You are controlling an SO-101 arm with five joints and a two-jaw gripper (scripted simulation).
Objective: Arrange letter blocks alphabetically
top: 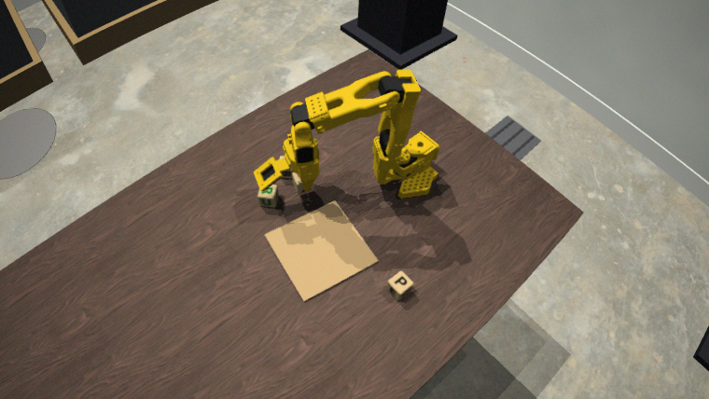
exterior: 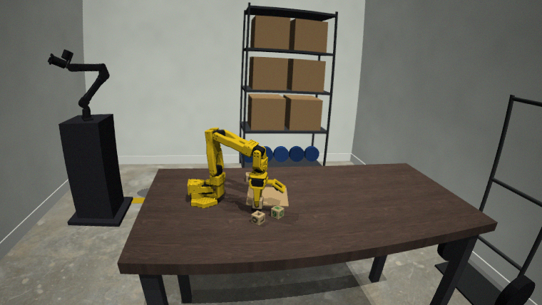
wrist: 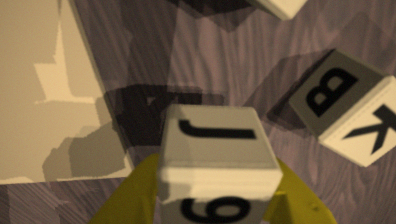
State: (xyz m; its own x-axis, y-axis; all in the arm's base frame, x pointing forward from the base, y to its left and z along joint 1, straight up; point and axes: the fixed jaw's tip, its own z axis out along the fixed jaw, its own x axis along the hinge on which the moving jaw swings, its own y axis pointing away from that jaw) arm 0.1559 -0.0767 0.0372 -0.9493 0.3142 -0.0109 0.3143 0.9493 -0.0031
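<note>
The gripper (top: 298, 184) (exterior: 257, 204) (wrist: 218, 167) is shut on the J block (top: 297, 182) (exterior: 258, 202) (wrist: 217, 135), its J face towards the wrist camera and a 9 on a side. It is held low over the table beside the tan mat (top: 317, 268) (exterior: 271, 201) (wrist: 30, 140). The K block (top: 285, 173) (exterior: 258, 218) (wrist: 367, 125) has a B side and is partly hidden in the top view. The green-lettered R block (top: 268, 197) (exterior: 277, 212) stands near it. The P block (top: 400, 283) (exterior: 248, 177) stands off the mat's opposite side. The mat lies flat and bears no block.
The dark wooden table (top: 173, 287) (exterior: 360, 212) carries the arm's yellow base (top: 419, 183) (exterior: 205, 202). In the wrist view, a pale block corner (wrist: 287, 7) shows at the top edge. A black pedestal (top: 400, 29) (exterior: 87, 170) stands beyond the table.
</note>
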